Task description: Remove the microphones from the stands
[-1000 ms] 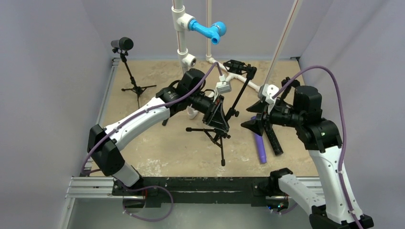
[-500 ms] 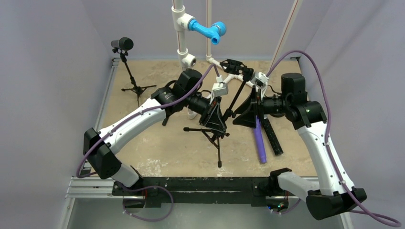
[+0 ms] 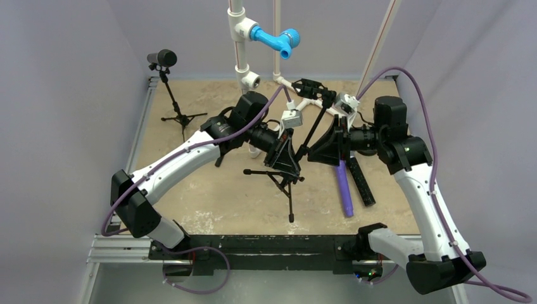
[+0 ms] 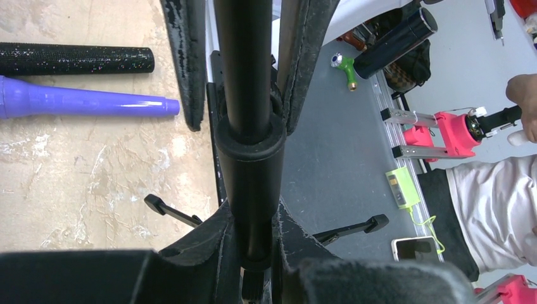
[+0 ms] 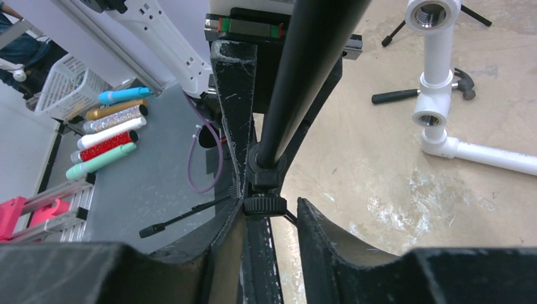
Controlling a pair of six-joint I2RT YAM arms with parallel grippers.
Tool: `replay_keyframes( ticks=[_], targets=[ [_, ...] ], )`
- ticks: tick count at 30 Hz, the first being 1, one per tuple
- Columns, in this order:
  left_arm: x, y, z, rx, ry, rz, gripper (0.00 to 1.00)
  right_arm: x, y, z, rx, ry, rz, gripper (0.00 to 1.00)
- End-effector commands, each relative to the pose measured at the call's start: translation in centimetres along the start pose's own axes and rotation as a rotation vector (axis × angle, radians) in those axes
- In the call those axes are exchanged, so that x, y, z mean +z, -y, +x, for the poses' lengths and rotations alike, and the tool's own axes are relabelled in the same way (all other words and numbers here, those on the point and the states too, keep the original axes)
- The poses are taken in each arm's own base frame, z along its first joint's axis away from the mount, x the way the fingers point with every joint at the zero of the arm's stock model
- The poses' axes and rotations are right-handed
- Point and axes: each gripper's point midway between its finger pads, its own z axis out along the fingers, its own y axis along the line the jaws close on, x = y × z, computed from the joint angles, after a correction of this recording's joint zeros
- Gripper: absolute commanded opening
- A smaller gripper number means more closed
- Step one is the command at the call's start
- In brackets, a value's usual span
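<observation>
Top external cam first: my left claw (image 3: 288, 161) is clamped tight on the stand (image 3: 318, 120), down low, just above where the legs (image 3: 292, 202) spread. The left wrist cam backs that up. Both fingers (image 4: 183, 63) are pressed snug against the black pole (image 4: 244, 38), right at its fat collar (image 4: 248, 136).

My right claw (image 3: 316, 152) is on the same stand, a bit higher up and just right of the left one. The jaws are partway in, with the pole running between them. On the right wrist cam one finger (image 5: 231, 107) sits right by the joint above a little knob (image 5: 263, 206). The other is in plain view right of the pole, with a clear gap to it, so I'm not pinching it yet.

From the top, the pole slants up toward the far right, and at its top end there's a black clip (image 3: 311, 85). It's too small and dark to tell whether anything sits in it.

Mics: a purple mic (image 3: 344, 187) lies flat on the table (image 3: 209, 196), right of the stand's legs and apart from them. Its far end runs in under my right claw. A black mic (image 3: 361, 180) lies right beside it, further right.

There's also a small stand (image 3: 177, 104) way off in the far left corner. It's upright with a dark mic head (image 3: 163, 59) on top, well apart from both claws
</observation>
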Motion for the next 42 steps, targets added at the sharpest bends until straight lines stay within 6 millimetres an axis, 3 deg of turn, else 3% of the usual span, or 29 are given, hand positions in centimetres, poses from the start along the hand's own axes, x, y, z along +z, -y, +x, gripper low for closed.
replay_keyframes(
  ticks=[1,10,22,26,34,42],
  targets=[
    [-0.3,2.0,-1.9,0.112,0.051,0.051,0.0,0.2,-0.1,-0.8,-0.027,0.024,-0.022,0.31],
    [0.4,1.9,-2.5,0.029,0.078,0.085,0.0,-0.3,0.8,-0.5,-0.134,0.026,0.074,0.02],
    [0.9,2.5,-5.7,-0.059,0.113,0.157,0.0,-3.2,5.0,0.1,-0.513,-0.107,0.361,0.0],
    [1.4,1.6,-6.5,-0.06,0.106,0.155,0.0,-3.9,5.9,0.0,-0.567,-0.154,0.414,0.1],
    [1.7,1.0,-6.5,-0.055,0.102,0.151,0.0,-4.3,6.7,0.9,-0.531,-0.164,0.471,0.44],
    [1.2,1.1,-5.8,-0.02,0.095,0.111,0.0,-4.7,4.3,1.5,-0.467,-0.144,0.449,0.57]
  ],
)
